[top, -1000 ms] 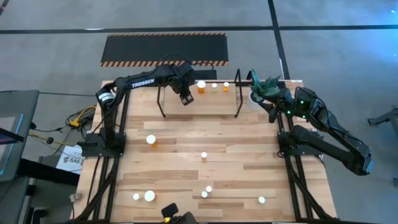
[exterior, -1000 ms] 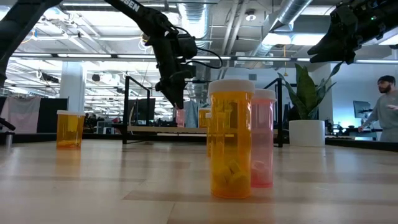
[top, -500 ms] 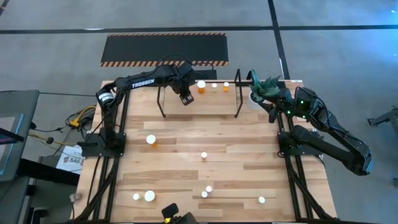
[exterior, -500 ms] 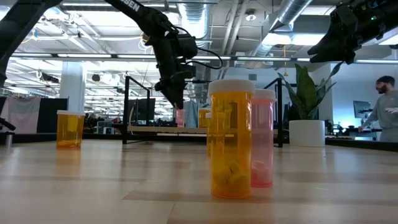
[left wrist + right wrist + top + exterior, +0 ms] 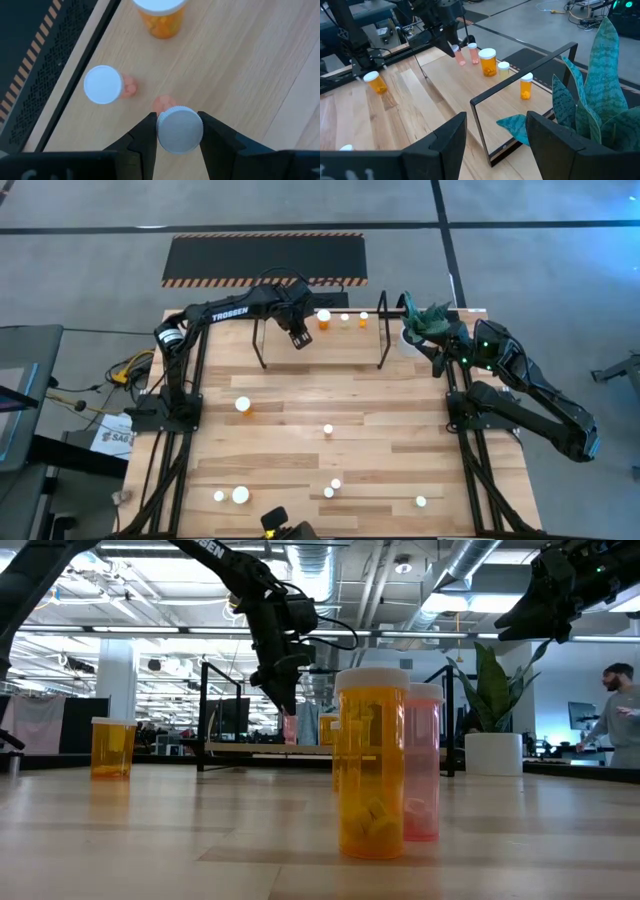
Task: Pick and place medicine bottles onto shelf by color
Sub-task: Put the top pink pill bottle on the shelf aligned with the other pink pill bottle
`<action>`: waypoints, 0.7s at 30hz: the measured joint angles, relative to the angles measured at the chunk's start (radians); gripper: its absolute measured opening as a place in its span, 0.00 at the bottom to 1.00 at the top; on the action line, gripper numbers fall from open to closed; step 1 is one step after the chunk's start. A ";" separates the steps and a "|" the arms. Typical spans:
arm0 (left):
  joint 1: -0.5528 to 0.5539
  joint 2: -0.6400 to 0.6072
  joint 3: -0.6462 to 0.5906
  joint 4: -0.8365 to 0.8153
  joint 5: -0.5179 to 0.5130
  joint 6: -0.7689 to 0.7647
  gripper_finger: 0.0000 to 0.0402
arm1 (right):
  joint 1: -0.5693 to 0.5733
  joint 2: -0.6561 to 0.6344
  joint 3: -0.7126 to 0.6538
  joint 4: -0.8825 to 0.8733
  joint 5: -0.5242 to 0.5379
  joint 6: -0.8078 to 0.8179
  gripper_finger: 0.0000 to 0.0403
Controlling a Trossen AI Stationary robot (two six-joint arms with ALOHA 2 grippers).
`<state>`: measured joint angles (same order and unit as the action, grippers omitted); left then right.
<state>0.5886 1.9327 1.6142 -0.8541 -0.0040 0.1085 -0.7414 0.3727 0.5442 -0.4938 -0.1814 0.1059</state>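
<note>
1. Left tool hangs above the shelf, near its left end, jaws closed on the white cap of a pinkish bottle.
2. On the shelf, left to right: pink bottle, large orange bottle, pale bottle, small orange bottle.
3. More bottles stand scattered on the desk, one orange at left.
4. Right tool waits beside the plant, jaws apart, holding nothing.
</note>
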 joint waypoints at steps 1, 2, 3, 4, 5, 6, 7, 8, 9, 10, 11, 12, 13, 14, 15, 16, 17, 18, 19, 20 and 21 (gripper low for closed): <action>0.000 0.000 0.000 0.000 0.000 0.000 0.28 | 0.000 0.000 0.000 0.000 0.000 0.000 0.56; 0.000 0.000 0.000 0.000 0.000 0.000 0.28 | 0.000 0.000 0.000 0.000 0.000 0.000 0.56; 0.000 0.000 0.000 0.000 0.000 0.000 0.28 | 0.000 0.000 0.000 0.000 0.000 0.000 0.56; 0.000 0.000 0.000 0.000 0.000 0.000 0.28 | 0.000 0.000 0.000 0.000 0.000 0.000 0.56; 0.000 0.000 0.000 0.000 0.000 0.001 0.28 | 0.000 0.000 0.000 0.000 0.000 0.000 0.56; 0.000 0.000 0.000 0.000 0.000 0.004 0.28 | 0.000 0.000 0.000 0.000 0.000 0.000 0.56; 0.000 0.000 0.000 0.000 0.000 0.009 0.28 | 0.000 0.000 0.000 0.000 0.000 0.000 0.56; 0.000 0.000 -0.001 0.001 0.000 0.013 0.28 | 0.000 0.000 0.000 0.000 0.000 0.000 0.56; 0.000 0.000 -0.009 0.011 0.000 0.015 0.28 | 0.000 0.000 0.000 0.000 0.000 0.000 0.56; -0.002 0.000 -0.019 0.025 0.000 0.015 0.28 | 0.000 0.000 0.000 0.000 0.000 0.000 0.56; -0.002 0.000 -0.030 0.030 0.005 0.015 0.28 | 0.000 0.000 0.000 0.000 0.000 0.000 0.56; -0.002 0.001 -0.037 0.026 0.013 0.012 0.28 | 0.000 0.000 0.000 0.000 0.000 0.000 0.56; -0.002 0.002 -0.042 0.028 0.021 0.010 0.28 | 0.000 0.000 0.000 0.000 0.000 0.000 0.56; -0.002 0.002 -0.045 0.034 0.024 0.009 0.28 | 0.000 0.000 0.000 0.000 0.000 0.000 0.56; -0.003 0.002 -0.046 0.035 0.024 0.008 0.28 | 0.000 0.000 0.000 0.000 0.000 0.000 0.56; -0.004 0.002 -0.046 0.035 0.024 0.008 0.28 | 0.000 0.000 0.000 0.000 0.000 0.000 0.56; -0.004 0.002 -0.046 0.035 0.022 0.008 0.28 | 0.000 0.000 0.000 0.000 0.000 0.000 0.56; -0.004 0.002 -0.046 0.035 0.022 0.007 0.28 | 0.000 0.000 0.000 0.000 0.000 0.000 0.56; -0.004 0.002 -0.046 0.035 0.022 0.007 0.28 | 0.000 0.000 0.000 0.000 0.000 0.000 0.56; -0.003 0.002 -0.046 0.035 0.022 0.007 0.28 | 0.000 0.000 0.000 0.000 0.000 0.000 0.56; -0.002 0.002 -0.046 0.035 0.020 0.010 0.28 | 0.000 0.000 0.000 0.000 0.000 0.000 0.56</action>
<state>0.5863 1.9343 1.5681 -0.8186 0.0156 0.1183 -0.7414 0.3725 0.5442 -0.4934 -0.1814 0.1059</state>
